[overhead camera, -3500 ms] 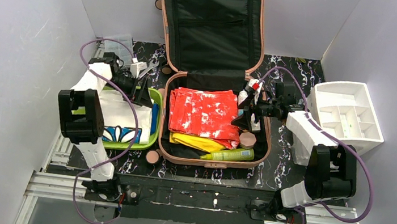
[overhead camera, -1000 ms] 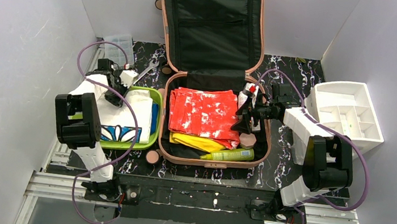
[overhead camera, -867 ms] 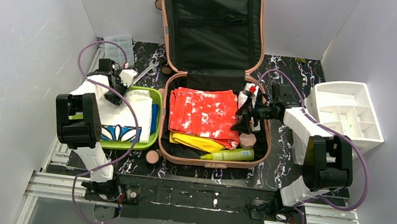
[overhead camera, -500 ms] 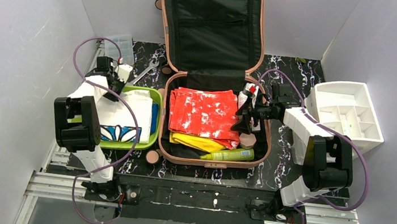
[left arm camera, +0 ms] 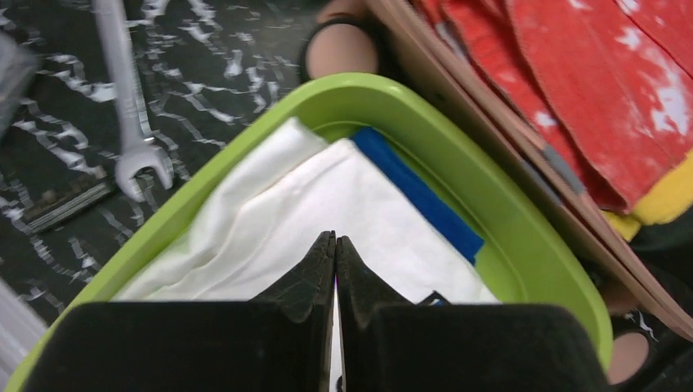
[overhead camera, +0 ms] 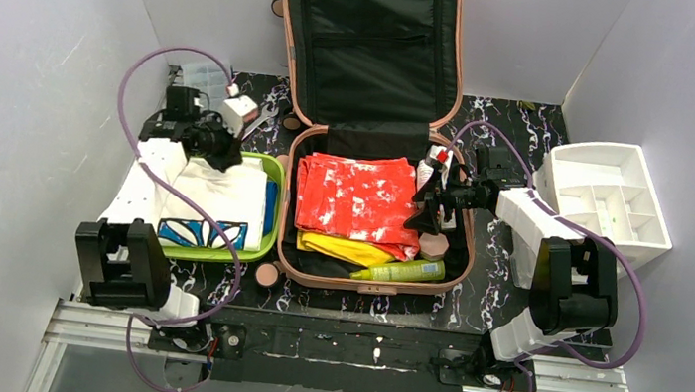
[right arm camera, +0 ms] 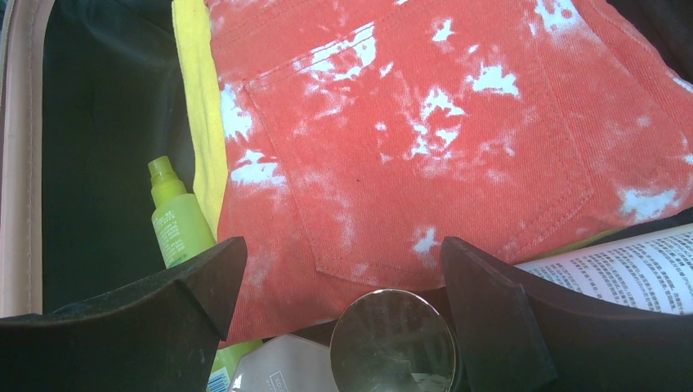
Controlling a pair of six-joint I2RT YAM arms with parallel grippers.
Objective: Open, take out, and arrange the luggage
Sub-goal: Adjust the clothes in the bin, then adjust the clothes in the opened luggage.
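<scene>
Luggage [overhead camera: 378, 40] is laid open mid-table, reaching the far edge; tray [overhead camera: 275, 209] is set left, organizer [overhead camera: 561, 182] right.

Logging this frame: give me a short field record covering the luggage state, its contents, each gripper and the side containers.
luggage: open, lid raised at far side
contents: red-and-white jeans, yellow cloth, green spray bottle
left gripper: fingers shut, nothing held, above white cloth in green tray
right gripper: fingers open, over luggage's right side
green tray position: left of luggage
white organizer: right of luggage
</scene>
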